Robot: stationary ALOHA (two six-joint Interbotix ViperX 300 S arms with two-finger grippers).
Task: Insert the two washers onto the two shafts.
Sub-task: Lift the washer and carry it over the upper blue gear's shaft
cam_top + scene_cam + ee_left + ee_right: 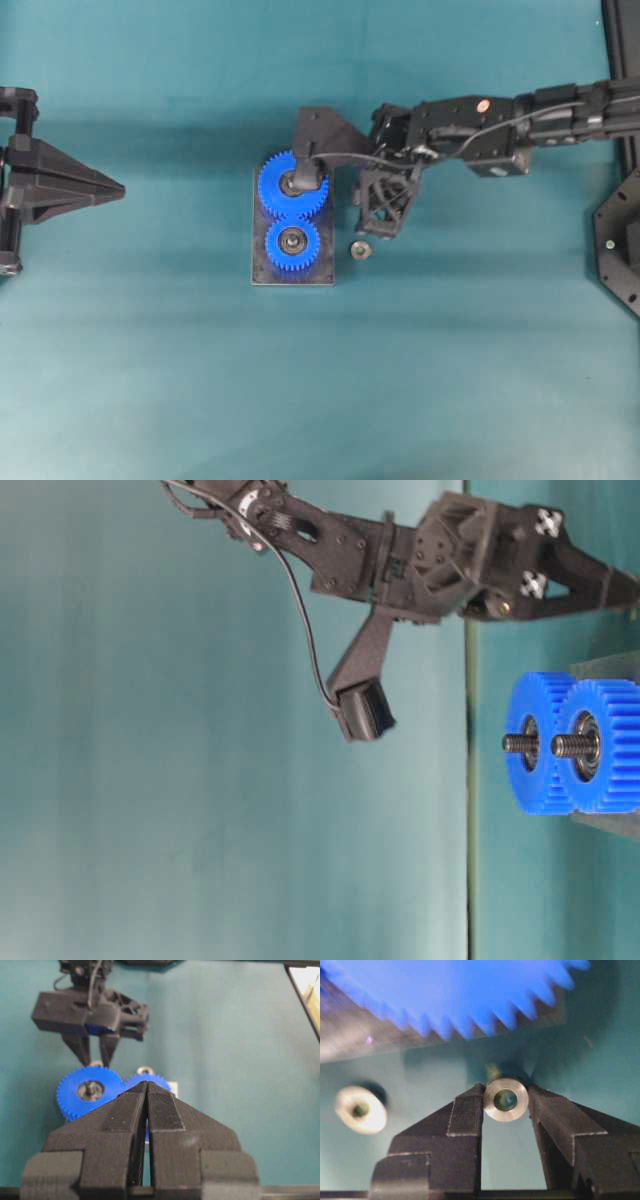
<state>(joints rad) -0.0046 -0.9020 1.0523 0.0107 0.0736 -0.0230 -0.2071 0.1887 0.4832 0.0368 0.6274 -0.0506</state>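
**Two washers, one pinched, neither on a shaft yet**

We see a teal table [150,380] carrying a dark base plate [262,275] with two blue gears [292,242], each on a threaded shaft [572,745] that stands up from the gear's hub. Our right arm reaches in from the right of the overhead view, and its gripper [506,1102] is down at the table just beside the plate. Our left gripper [146,1091] sits well apart at the left edge, fingers pressed together on nothing.

In the right wrist view the fingers [466,1115] stand partly closed with a washer [506,1098] between them. The left pad touches its rim; the right pad looks to be at the rim too, though we cannot tell whether the pinch is firm. A second washer [360,1109] lies loose on the table off to the left of that view, near the plate's edge.

We judge the step in hand to be the grasp, with lift and insertion still ahead.

Risks from here:
- The washer is thin and smooth, gripped on its edge. A light or off-centre pinch could let it pivot or drop during the lift.
- If it tilts, its hole will catch on the threads.
- The gripper works close to the gear teeth and could bump them on the way up.
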